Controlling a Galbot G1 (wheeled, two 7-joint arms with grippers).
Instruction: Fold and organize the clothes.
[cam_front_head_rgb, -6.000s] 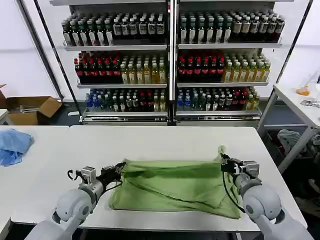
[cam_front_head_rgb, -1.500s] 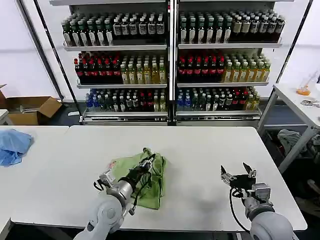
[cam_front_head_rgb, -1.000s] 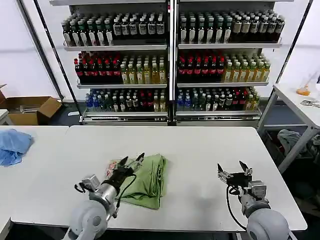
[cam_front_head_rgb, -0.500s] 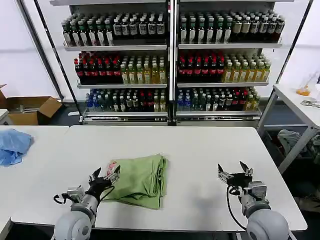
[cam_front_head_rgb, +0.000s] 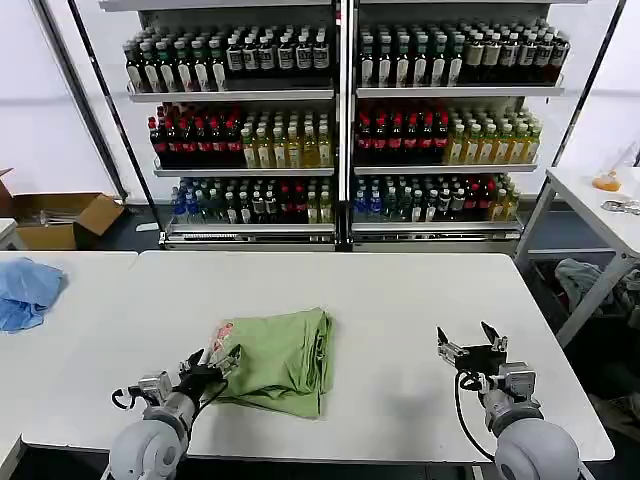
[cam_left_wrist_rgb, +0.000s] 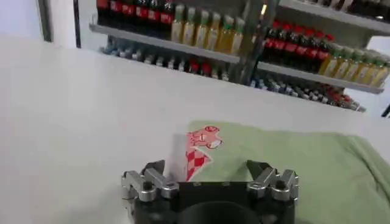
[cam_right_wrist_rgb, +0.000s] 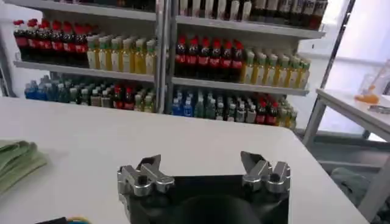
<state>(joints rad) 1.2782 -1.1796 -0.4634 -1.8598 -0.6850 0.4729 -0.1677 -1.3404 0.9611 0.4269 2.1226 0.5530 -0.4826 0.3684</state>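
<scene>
Folded pale green fabric shirt (cam_front_head_rgb: 278, 359) lies just right of the left gripper (cam_front_head_rgb: 214, 361).
Left gripper's fingers are apart (holding nothing); right gripper (cam_front_head_rgb: 471, 351), also apart, waits far right.

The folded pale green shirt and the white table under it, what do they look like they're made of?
Folded pale green shirt: soft matte woven or knit fabric, likely cotton, judging by its limp creases and layered edges.
White table: smooth, hard top, faintly glossy, probably laminate or painted board; hard to tell which.

I see a white tabletop (cam_front_head_rgb: 400, 290); a blue cloth (cam_front_head_rgb: 25, 290) at its far left; bottle shelves (cam_front_head_rgb: 340, 130) behind; a cardboard box (cam_front_head_rgb: 60, 218) on the floor, left.
</scene>
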